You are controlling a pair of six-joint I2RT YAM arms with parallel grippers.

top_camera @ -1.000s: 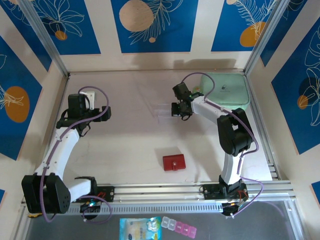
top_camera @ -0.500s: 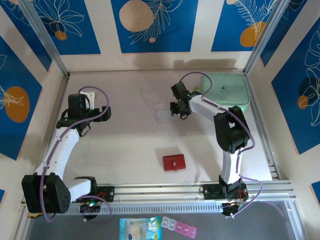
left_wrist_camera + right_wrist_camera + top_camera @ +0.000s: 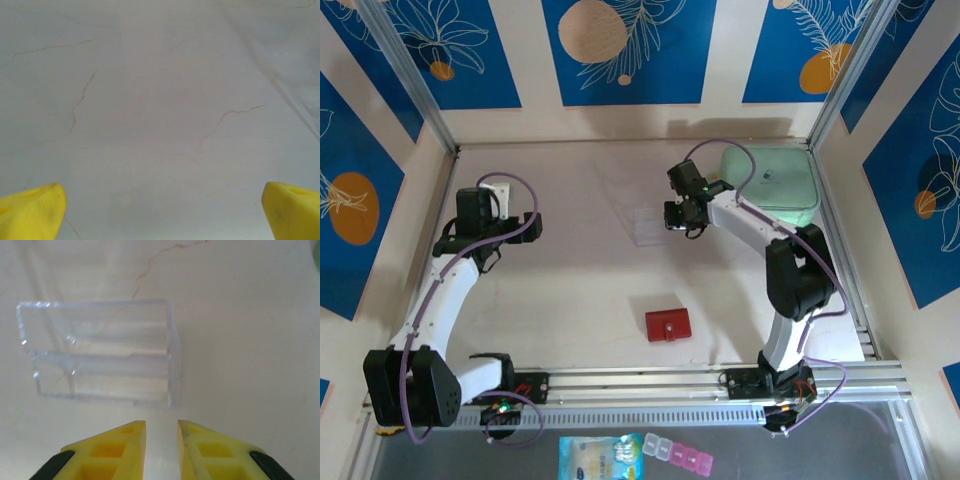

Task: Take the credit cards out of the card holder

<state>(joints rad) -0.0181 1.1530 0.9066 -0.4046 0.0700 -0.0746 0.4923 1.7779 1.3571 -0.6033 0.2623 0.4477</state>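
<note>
Spotter: Card holder (image 3: 667,325) first, since it lies nearest your bases. It is at the low centre of the top view, flat on the table (image 3: 570,290), folded closed and well apart from both arms. The credit cards, I'd judge, are tucked inside it.

Lead: Expect it to be light and soft, with a leather-like skin that may skate on that smooth top. Pin one flap with one arm and lift the other flap by its free edge. The cards should be thin, stiff and slick, so pinch whichever short end stands proud of a pocket.

Spotter: Further up, your left gripper (image 3: 161,200) hangs over bare table at the left of the top view, jaws spread wide and empty. Your right gripper (image 3: 161,432), upper centre, has its jaws drawn nearly together on nothing, just short of the clear sleeve (image 3: 100,352).

Lead: That sleeve isn't your target. Nor is the mint green case (image 3: 770,185) past it, at the upper right.
</note>
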